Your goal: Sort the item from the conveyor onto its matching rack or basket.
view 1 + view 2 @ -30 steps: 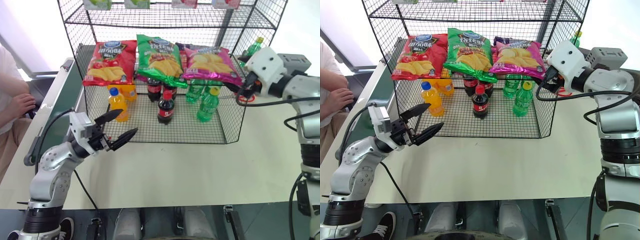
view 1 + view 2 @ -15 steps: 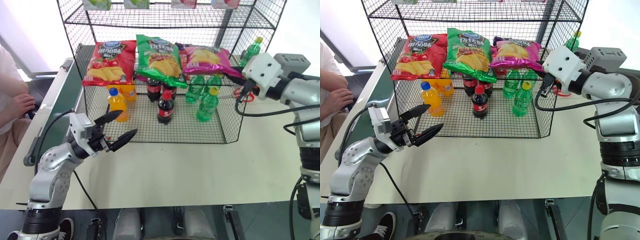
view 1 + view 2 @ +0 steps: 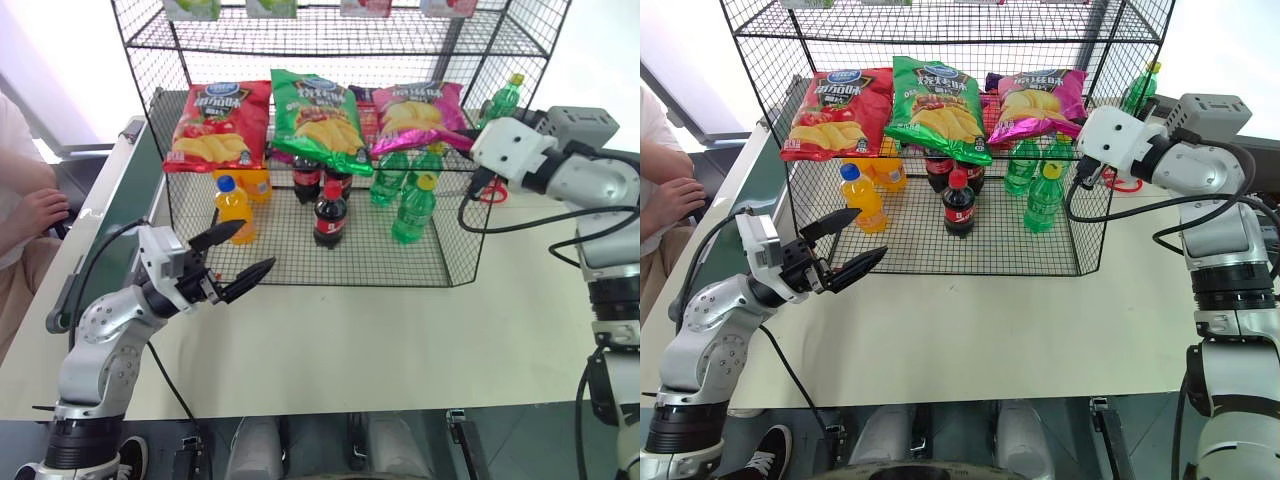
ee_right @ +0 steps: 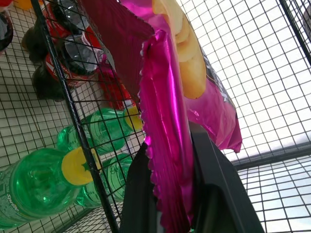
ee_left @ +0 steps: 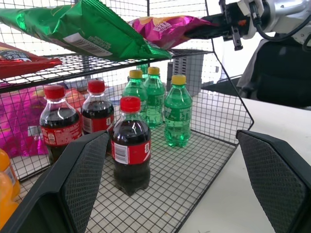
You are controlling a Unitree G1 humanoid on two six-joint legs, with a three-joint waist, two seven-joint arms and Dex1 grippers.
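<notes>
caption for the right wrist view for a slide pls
Right gripper fingers pinch the crimped edge of the magenta chip bag at the wire rack, above green bottles.

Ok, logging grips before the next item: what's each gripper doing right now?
Left gripper: open, holding nothing.
Right gripper: closed on the pink chip bag's edge.

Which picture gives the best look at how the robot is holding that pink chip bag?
The right wrist view: the pink chip bag's crimped edge sits pinched between the right gripper's black fingers. The eye views show the whole bag lying on the wire rack; the left wrist view catches it from the side.
</notes>
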